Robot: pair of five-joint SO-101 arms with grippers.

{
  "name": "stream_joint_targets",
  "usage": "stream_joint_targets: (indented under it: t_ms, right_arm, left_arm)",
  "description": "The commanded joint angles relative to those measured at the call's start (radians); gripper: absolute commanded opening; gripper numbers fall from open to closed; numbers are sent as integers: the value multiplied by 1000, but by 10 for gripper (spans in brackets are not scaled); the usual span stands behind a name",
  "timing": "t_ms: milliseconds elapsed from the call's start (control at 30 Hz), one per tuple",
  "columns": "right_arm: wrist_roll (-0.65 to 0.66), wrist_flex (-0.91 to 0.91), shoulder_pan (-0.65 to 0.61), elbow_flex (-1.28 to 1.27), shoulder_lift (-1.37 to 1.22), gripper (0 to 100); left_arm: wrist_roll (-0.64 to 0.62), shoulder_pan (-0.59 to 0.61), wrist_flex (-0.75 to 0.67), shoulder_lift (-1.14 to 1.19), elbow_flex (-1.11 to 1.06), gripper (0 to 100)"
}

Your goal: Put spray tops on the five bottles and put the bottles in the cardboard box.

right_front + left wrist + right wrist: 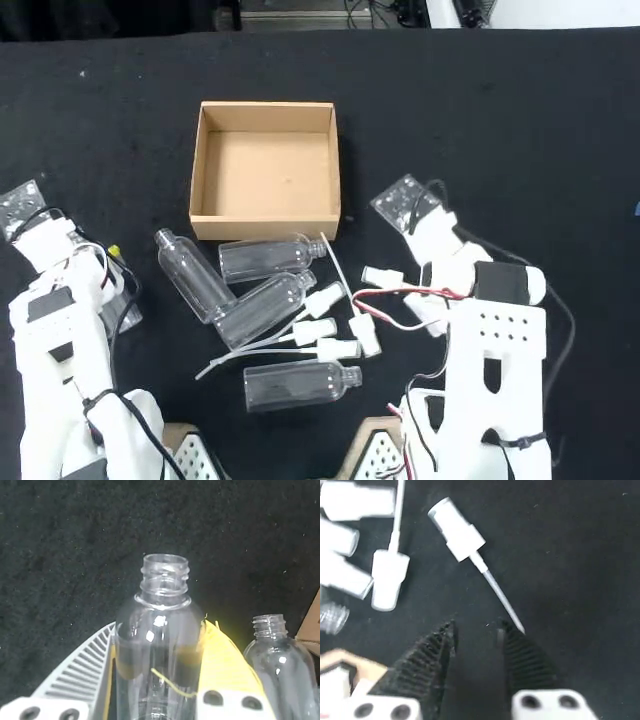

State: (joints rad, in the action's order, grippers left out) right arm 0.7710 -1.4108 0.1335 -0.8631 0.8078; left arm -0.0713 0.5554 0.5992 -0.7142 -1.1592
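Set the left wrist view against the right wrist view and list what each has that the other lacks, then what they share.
Left wrist view, not the right: the left gripper shut on an uncapped bottle, a second bottle beside it, and a corner of the cardboard box. Right wrist view, not the left: the open right gripper, a spray top whose tube tip lies by one finger, and more spray tops nearby. Both: the black table and a bare bottle neck.
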Motion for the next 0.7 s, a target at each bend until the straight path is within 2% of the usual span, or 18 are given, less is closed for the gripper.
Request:
stream_joint_targets:
  t_ms: [0, 133, 267, 433, 667]
  right_arm:
    - [21, -12, 17, 42, -8, 201]
    - [26, 86, 3, -12, -21, 201]
    - [74, 155, -120, -35, -125, 201]
    - [92, 157, -207, 124, -348, 201]
    - [150, 157, -201, 302, -647, 201]
  left_arm:
    - [-35, -2, -18, -26, 12, 29]
    - [-41, -8, -31, -28, -5, 30]
    - [-41, -4, -101, -35, -44, 30]
    - [-37, -2, -107, -37, -53, 30]
    - [-35, -1, -107, -37, -54, 30]
